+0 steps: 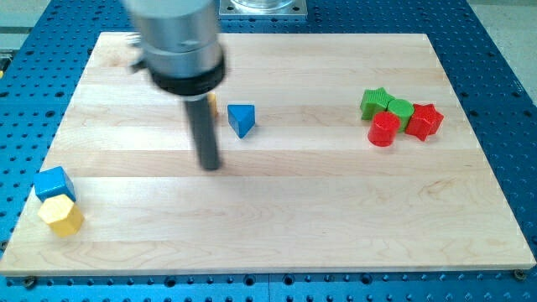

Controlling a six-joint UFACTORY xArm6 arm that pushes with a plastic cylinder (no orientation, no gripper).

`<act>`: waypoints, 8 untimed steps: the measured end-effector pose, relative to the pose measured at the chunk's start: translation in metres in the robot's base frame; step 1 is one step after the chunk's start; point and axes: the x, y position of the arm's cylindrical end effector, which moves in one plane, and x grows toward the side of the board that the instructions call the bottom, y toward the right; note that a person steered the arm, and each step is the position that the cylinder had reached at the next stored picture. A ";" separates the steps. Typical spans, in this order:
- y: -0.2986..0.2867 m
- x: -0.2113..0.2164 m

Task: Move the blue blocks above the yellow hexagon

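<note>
Sitting with my tip (211, 165) just left and below the blue triangle (242, 119), not touching. No jaws here, just a bare rod. Blue cube (53, 182) already above the yellow hexagon (61, 216). Best to circle right of the triangle, then shove left slowly.

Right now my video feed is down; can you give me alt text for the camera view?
On a wooden board, my tip rests on bare wood, below and to the view's left of a blue triangular block. A blue cube touches the yellow hexagon at the view's lower left. Two green blocks and two red blocks cluster at the right.
</note>
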 end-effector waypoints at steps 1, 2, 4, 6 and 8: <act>0.069 -0.017; 0.056 -0.052; -0.002 -0.080; -0.080 -0.030; -0.077 0.045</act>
